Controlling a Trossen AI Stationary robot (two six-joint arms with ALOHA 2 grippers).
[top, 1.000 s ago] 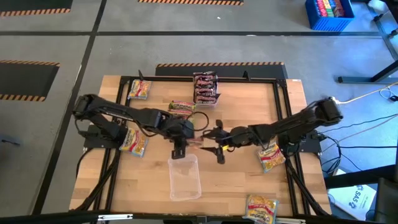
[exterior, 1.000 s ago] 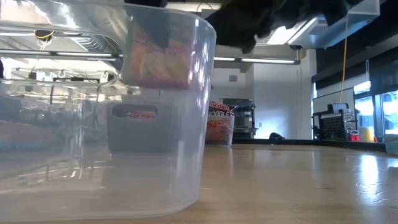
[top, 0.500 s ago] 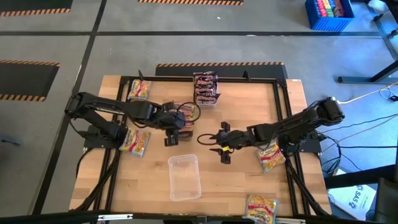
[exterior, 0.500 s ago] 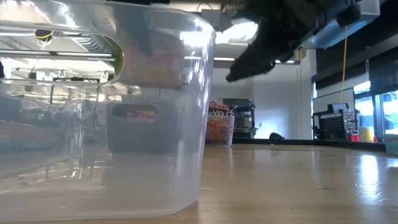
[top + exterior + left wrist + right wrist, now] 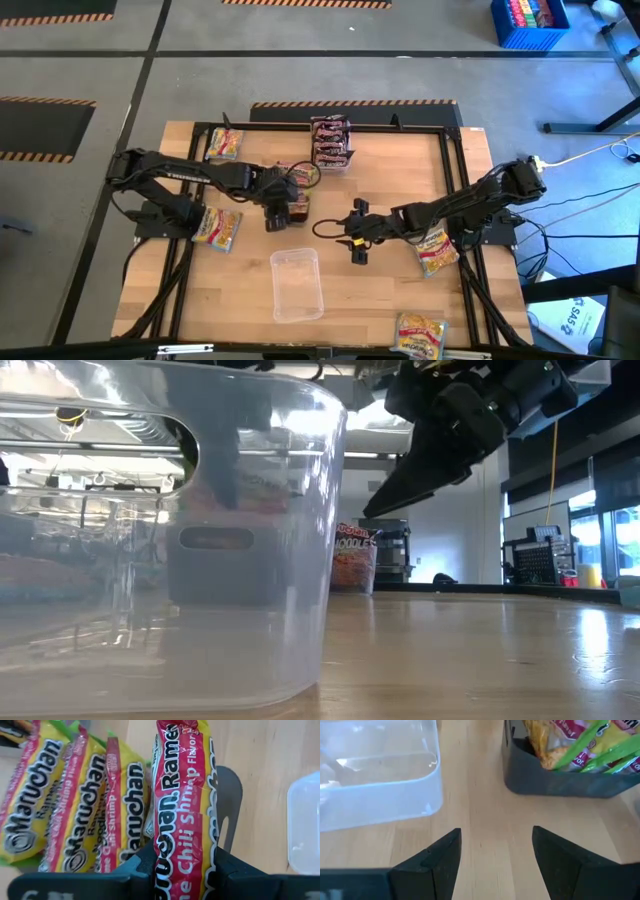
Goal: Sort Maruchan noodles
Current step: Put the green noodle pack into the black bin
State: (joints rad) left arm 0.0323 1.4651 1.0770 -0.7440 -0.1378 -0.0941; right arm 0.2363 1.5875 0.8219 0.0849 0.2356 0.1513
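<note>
My left gripper (image 5: 283, 212) is shut on a yellow-pink Maruchan noodle packet (image 5: 182, 795), edge-on above a dark grey tray (image 5: 555, 785). Several like packets (image 5: 75, 805) stand on edge in that tray. To its right my right gripper (image 5: 352, 240) hangs open over bare wood, its fingers (image 5: 440, 855) tilted down, holding nothing. A clear plastic tray (image 5: 297, 285) rests on its base nearer the front edge. Loose packets lie flat at the left (image 5: 215, 228), far left (image 5: 222, 145) and right (image 5: 432, 250). My left gripper pinches the packet's two flat printed faces (image 5: 182, 862) between its two fingers (image 5: 135, 870). They come from above, slanting down. The packet points away from the fingers, edge-on, beside the standing packets. Whether its far end touches the tray does not show.
A stack of dark brown-red packets (image 5: 330, 142) sits at the far middle. Another packet (image 5: 420, 335) lies at the near right corner. The black frame rail (image 5: 455, 180) runs round the tabletop. Bare wood lies between the clear tray and the right arm.
My left gripper has carried the packet from above the clear tray's far end toward the table's far edge and down, to the dark tray. My right gripper has tipped its fingers further down and sunk a little, staying open.
</note>
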